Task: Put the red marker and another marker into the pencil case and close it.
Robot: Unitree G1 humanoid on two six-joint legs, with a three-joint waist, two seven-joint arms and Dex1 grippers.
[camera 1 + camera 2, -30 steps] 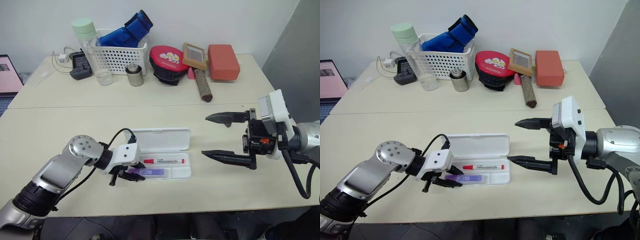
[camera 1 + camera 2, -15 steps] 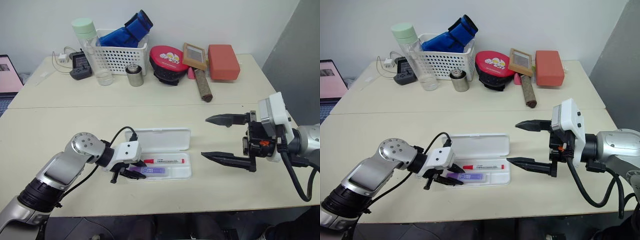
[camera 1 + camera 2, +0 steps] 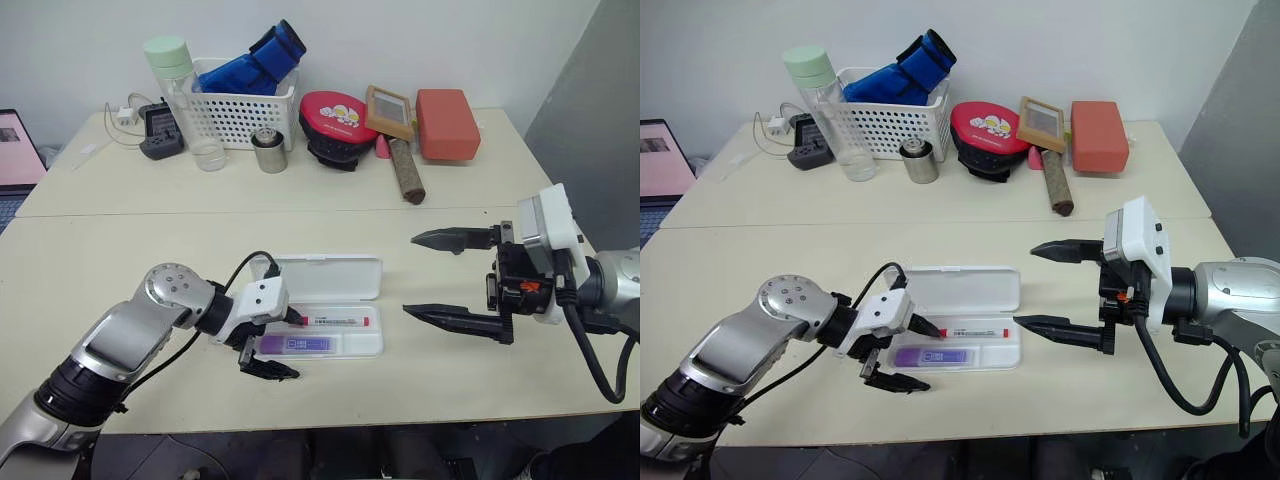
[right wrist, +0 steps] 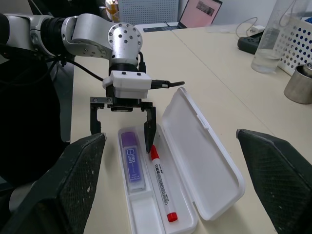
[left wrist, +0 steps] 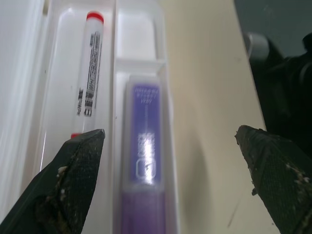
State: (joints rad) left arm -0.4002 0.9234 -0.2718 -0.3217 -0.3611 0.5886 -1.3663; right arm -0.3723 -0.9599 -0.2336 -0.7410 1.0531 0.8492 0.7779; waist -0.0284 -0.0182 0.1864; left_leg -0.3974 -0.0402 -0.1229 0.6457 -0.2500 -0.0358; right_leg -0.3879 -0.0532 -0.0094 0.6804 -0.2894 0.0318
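Pencil case (image 3: pixel 322 318) first: you see it lying open on the near table, its lid folded back flat toward the far side. In the tray, the red marker (image 3: pixel 332 321) lies in the compartment next to the lid, and the purple highlighter (image 3: pixel 295 343) lies in the nearer compartment, parallel to it. Your left gripper (image 3: pixel 276 345) sits at the case's left end with its jaws spread wide and holding nothing; one finger (image 4: pixel 150 131) reaches over the tray by the red marker's capped end, the other (image 3: pixel 268 370) is outside the case over the table. Your right gripper (image 3: pixel 446 276) hovers above the table to the right of the case, well apart from it, jaws wide and empty, pointing left.
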